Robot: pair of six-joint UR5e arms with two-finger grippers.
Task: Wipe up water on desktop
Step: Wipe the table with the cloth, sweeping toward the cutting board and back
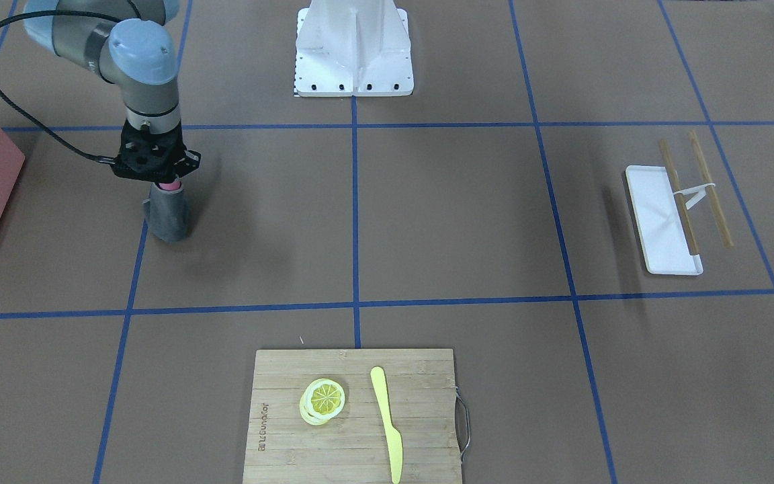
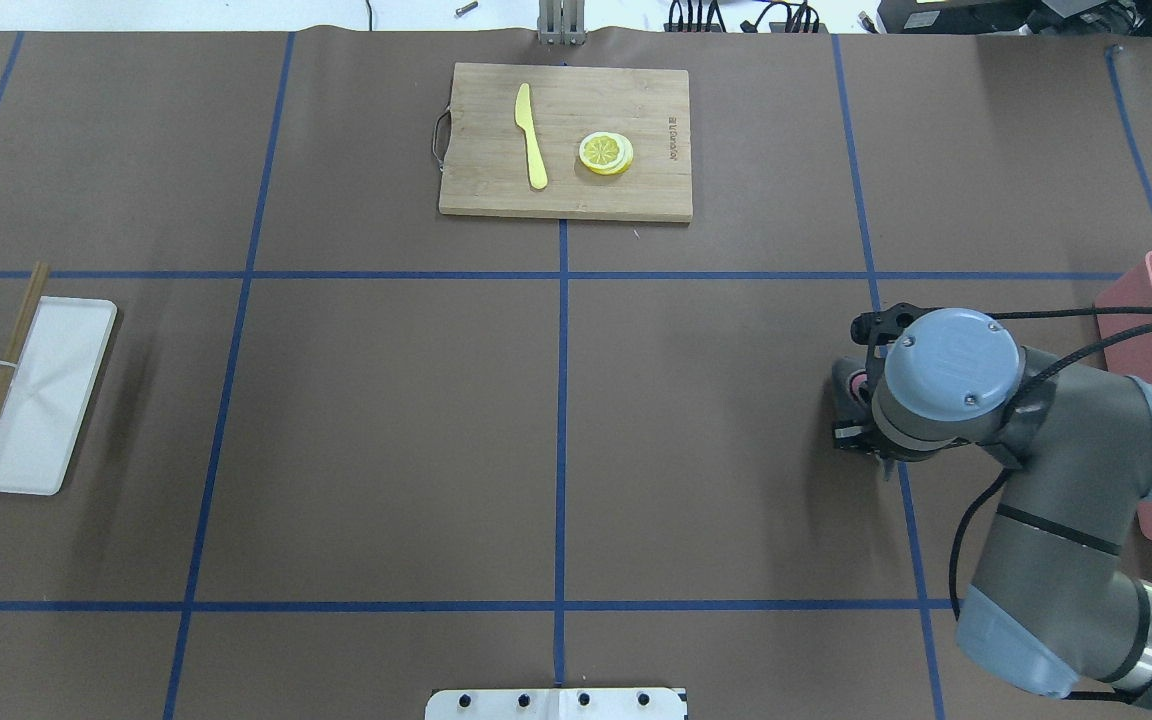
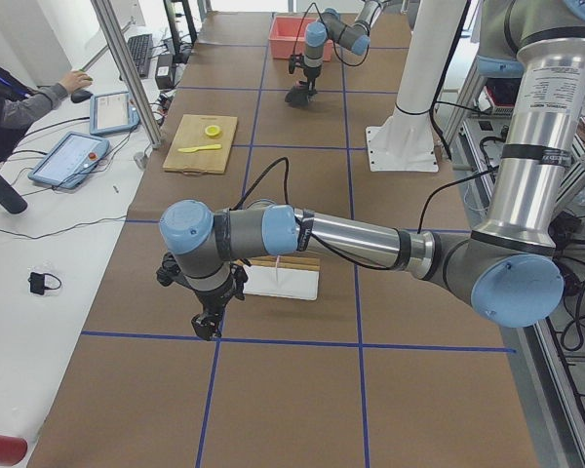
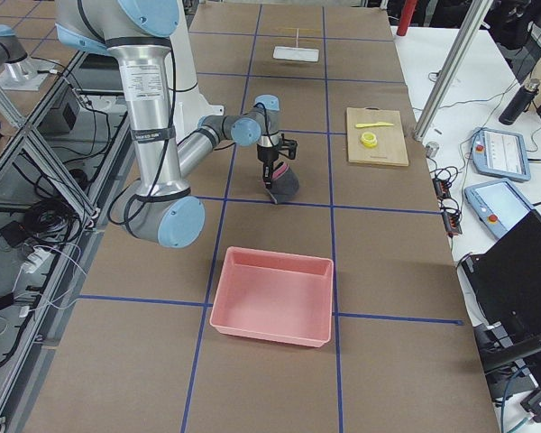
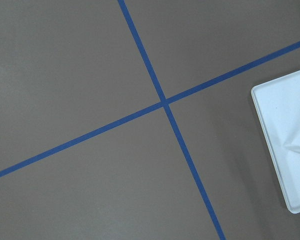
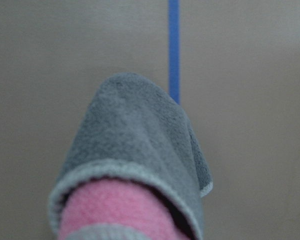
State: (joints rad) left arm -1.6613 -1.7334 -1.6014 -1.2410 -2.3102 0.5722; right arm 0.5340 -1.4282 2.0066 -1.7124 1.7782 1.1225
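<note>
Desktop (image 1: 454, 215) matte brown, blue-gridded; grey cloth (image 1: 168, 218) gripped.

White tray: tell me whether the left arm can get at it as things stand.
Probably yes. The left gripper hangs close beside the white tray, over bare desktop, with nothing between them. The right gripper, shut on a grey cloth, is far off.

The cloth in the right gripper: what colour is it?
The cloth is grey outside, pink inside; clearest in the right wrist view.

A white side bench (image 3: 39, 341) carries two tablets (image 3: 73, 159).
</note>
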